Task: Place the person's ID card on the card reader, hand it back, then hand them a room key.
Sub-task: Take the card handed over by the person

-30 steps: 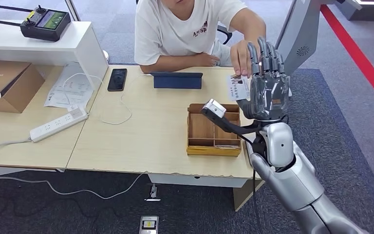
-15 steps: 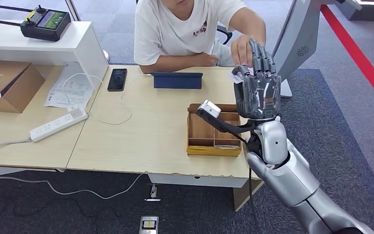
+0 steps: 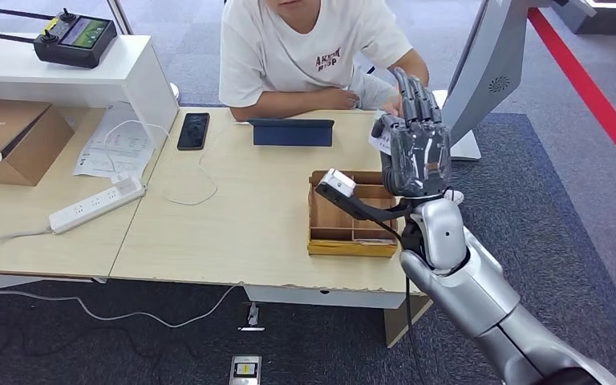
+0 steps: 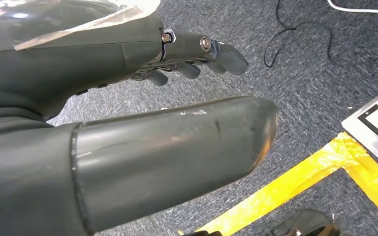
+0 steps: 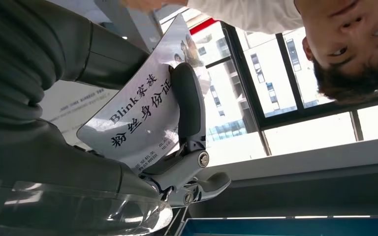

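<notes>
Right hand grips ID card above wooden tray, beside tablet.

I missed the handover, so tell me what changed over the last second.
The person's hand let go of the ID card and drew back. The right hand now holds the card alone and has moved left, toward the wooden tray. Tray, phone and tablet stayed put.

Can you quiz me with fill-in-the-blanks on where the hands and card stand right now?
1. The ID card is held in the robot's ____ hand.
2. The wooden tray sits on the ____.
3. The left hand hangs above the ____.

Missing words: right; table; floor
</notes>
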